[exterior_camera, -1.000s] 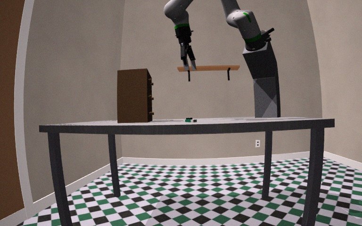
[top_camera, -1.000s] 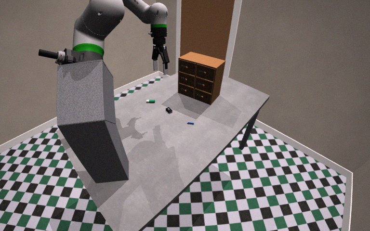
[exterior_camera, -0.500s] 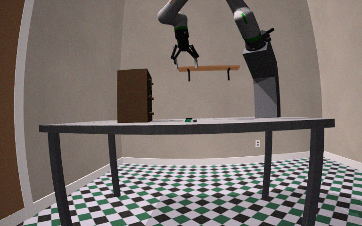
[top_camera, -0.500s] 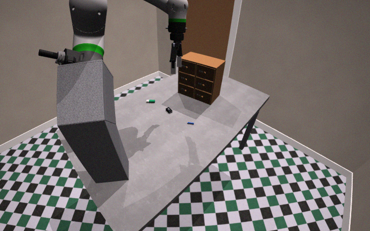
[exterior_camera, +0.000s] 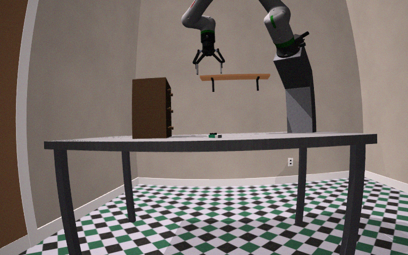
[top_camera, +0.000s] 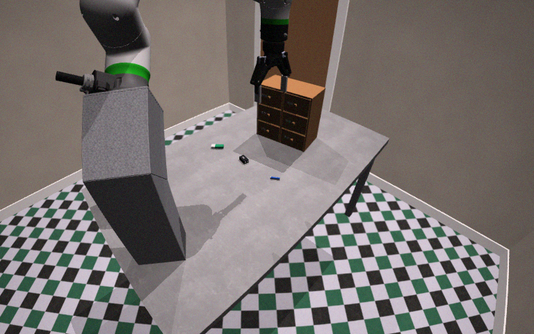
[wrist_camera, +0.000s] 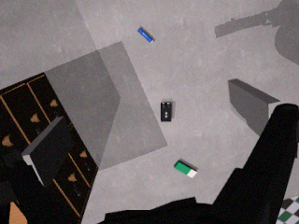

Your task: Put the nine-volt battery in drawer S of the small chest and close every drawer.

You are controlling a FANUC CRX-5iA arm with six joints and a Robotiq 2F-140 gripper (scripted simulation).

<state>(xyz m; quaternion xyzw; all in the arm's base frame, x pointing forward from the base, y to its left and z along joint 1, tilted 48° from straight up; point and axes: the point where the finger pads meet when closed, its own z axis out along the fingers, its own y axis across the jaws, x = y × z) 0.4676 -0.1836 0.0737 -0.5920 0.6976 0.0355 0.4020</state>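
Observation:
The nine-volt battery (top_camera: 243,158) is a small black block lying on the grey table in front of the chest; it also shows in the wrist view (wrist_camera: 166,111). The small wooden chest (top_camera: 282,110) stands at the table's far end with six drawers in two columns, all pushed in; it shows side-on in the exterior view (exterior_camera: 152,108). I cannot read the drawer labels. My gripper (top_camera: 270,86) (exterior_camera: 209,71) hangs high above the table, in front of the chest's top left corner, pointing down, open and empty. The battery lies well below it.
A green and white block (top_camera: 217,146) lies left of the battery and a small blue piece (top_camera: 274,177) lies to its right. The robot's grey pedestal (top_camera: 126,173) stands at the table's near left. A wall shelf (exterior_camera: 234,77) hangs behind.

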